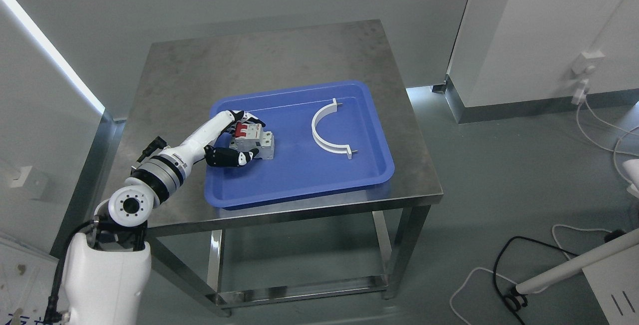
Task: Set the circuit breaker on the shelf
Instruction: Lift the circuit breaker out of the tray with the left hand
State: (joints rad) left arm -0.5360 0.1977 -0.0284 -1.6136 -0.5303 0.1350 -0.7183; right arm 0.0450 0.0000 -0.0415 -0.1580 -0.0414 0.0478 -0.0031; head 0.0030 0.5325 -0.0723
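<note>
Left hand [238,140]: I have it reaching into the tray from the left, its black-tipped fingers [248,156] and thumb cupped around the breaker, touching it on both sides; whether the grip is firm I cannot tell.
Circuit breaker: the grey box-shaped circuit breaker with red switches [253,140] sits in the left half of the tray, low and flat, so I judge it not yet lifted.
Tray: the shallow blue plastic tray [299,185] keeps parts together on the steel surface [279,55].
Clamp: the white curved plastic bracket [327,130] lies well apart, clear of my reach.
Count: one breaker, one bracket, one tray.
Shelf: none that I can make out; beneath the surface is only an open steel frame.
Right hand: out of view.
</note>
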